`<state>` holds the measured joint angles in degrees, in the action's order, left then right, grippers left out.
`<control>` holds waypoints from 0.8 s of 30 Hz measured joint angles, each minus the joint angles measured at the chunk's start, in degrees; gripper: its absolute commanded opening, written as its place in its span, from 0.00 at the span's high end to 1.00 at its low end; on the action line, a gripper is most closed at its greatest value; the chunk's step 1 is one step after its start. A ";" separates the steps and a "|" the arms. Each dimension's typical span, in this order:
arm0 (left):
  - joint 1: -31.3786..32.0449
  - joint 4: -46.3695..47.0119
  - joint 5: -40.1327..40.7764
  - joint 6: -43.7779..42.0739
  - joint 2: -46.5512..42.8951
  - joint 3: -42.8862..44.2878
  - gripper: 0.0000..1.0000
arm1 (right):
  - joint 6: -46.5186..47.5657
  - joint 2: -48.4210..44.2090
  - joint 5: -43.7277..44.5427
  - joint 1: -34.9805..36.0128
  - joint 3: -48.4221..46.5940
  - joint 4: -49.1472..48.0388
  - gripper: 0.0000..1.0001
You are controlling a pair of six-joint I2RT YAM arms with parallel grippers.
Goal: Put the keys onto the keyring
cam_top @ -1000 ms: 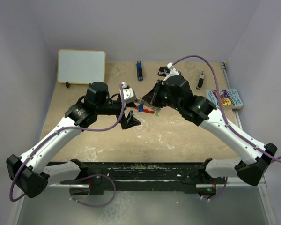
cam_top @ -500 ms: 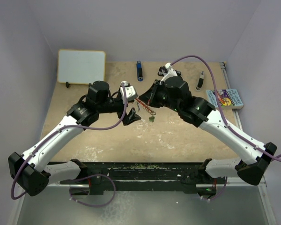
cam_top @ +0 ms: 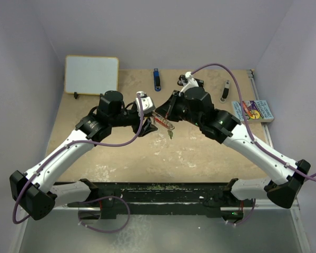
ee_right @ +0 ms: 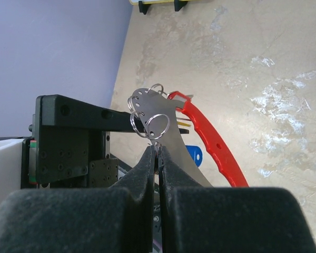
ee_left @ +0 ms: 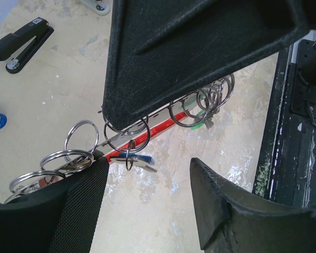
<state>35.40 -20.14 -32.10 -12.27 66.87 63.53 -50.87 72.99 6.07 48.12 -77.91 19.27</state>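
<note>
My right gripper (ee_right: 157,150) is shut on a small steel ring of the keyring (ee_right: 213,142), a red crescent clip with several steel rings, and holds it above the table. In the top view the keyring (cam_top: 163,122) hangs between both grippers, under my right gripper (cam_top: 167,112). A blue-tagged key (ee_left: 138,161) and a green-tagged key (ee_left: 201,119) hang from its rings; the green one dangles in the top view (cam_top: 170,134). A yellow tag (ee_right: 183,123) shows behind the plate. My left gripper (ee_left: 150,176) is open, jaws wide, just below the keyring, its left pad (ee_left: 68,211) touching the clip's end.
A black stapler (ee_left: 22,45) lies at the back, partly hidden behind the right arm in the top view. A whiteboard (cam_top: 91,74) stands back left, a blue-and-black stick (cam_top: 156,80) back centre, a pen (cam_top: 226,90) and a booklet (cam_top: 253,110) back right.
The right gripper has barely moved, and the green key still dangles below the keyring. The open left gripper has barely moved, close under the keyring.
</note>
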 measured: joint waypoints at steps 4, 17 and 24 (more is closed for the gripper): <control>0.00 0.04 0.44 -0.83 0.00 0.02 0.39 | -0.04 0.00 -0.42 0.04 0.52 -0.35 1.00; 0.00 0.42 1.64 -2.51 0.04 0.02 0.82 | -0.39 0.00 -1.05 0.20 2.51 -1.62 1.00; 0.00 0.39 0.98 -3.32 0.02 0.02 0.92 | -0.52 0.00 -1.05 0.24 2.51 -2.05 1.00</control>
<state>35.40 -19.75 -31.11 -15.59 66.89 63.55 -51.40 72.99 5.02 48.36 -75.40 17.21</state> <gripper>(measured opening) 0.144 0.004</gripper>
